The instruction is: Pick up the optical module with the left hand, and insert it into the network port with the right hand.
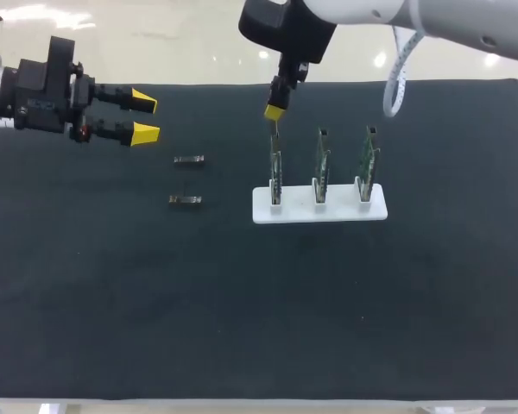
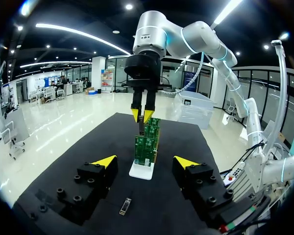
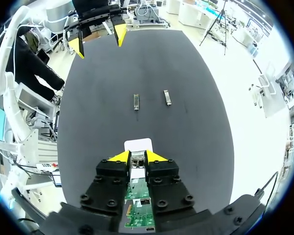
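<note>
Our right jaws closed on optical module [image 1: 274,131], held upright just above first green board [image 1: 276,170] at 9 o'clock end of white holder [image 1: 328,211]; we cannot tell if module touches board. Two other boards [image 1: 321,164] stand toward 3 o'clock. Our left jaws open, empty, above desk [image 1: 242,302]. Spare module [image 1: 188,159] flat at holder's 9 o'clock; second spare [image 1: 186,200] beside it.
</note>
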Tool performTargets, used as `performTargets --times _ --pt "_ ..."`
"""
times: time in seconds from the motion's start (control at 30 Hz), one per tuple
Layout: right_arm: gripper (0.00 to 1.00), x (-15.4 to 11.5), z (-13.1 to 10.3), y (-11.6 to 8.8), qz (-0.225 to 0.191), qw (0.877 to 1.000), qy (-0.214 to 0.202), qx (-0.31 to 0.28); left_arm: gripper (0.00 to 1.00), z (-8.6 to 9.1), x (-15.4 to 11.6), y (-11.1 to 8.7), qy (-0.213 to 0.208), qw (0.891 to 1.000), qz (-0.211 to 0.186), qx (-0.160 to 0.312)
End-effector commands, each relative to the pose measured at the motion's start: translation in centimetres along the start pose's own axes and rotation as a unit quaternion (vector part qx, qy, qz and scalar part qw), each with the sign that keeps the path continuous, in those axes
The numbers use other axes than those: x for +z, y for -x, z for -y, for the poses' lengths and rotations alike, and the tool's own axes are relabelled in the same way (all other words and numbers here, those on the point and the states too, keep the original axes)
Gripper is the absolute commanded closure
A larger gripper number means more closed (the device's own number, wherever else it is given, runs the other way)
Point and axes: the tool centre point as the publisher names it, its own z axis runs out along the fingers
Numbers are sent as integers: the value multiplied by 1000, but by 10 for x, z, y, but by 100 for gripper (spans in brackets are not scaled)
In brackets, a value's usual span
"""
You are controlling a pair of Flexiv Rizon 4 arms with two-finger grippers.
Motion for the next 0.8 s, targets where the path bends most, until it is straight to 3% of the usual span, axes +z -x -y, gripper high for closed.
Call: performTargets --times 0.03,0.8 --pt "100 3 0 -2 -1 1000 -1 1 0 -1 1 0 0 1000 -1 0" --pt "100 6 -3 0 -5 1000 0 -12 0 -1 1 0 0 1000 -1 0"
